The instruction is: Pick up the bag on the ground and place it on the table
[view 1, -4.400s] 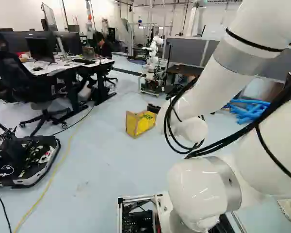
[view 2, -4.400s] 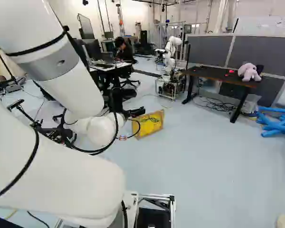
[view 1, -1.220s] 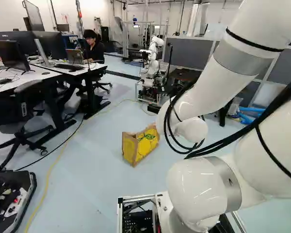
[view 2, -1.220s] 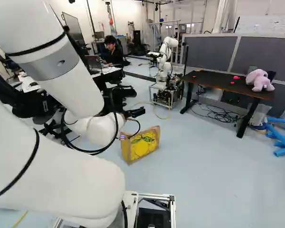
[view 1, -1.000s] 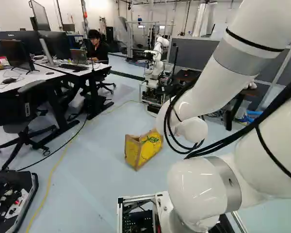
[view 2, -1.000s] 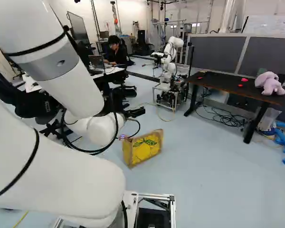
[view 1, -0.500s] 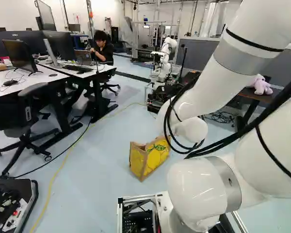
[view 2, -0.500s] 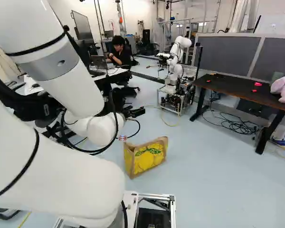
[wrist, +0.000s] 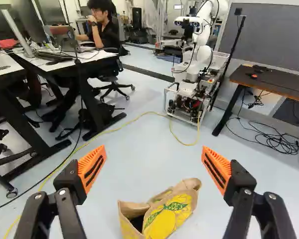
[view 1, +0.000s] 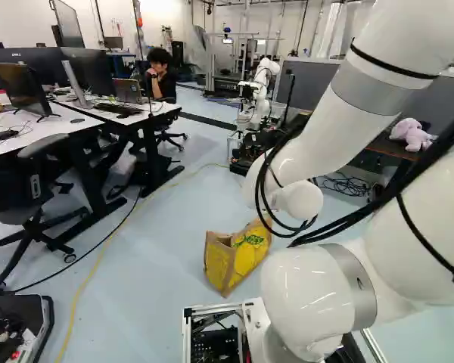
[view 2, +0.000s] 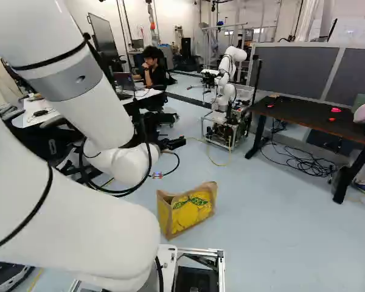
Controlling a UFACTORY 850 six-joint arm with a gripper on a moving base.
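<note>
In the right base view the yellow-and-brown paper bag (view 2: 188, 213) stands open-mouthed at six o'clock on the floor (view 2: 280, 231), its dark inside unreadable, the worktop (view 2: 301, 114) near three o'clock, and the end effector (view 2: 172, 143) gapes wide, gripping nothing.

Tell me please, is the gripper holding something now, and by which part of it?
Nothing is held: the gripper is open, and the bag stands on the floor.
</note>
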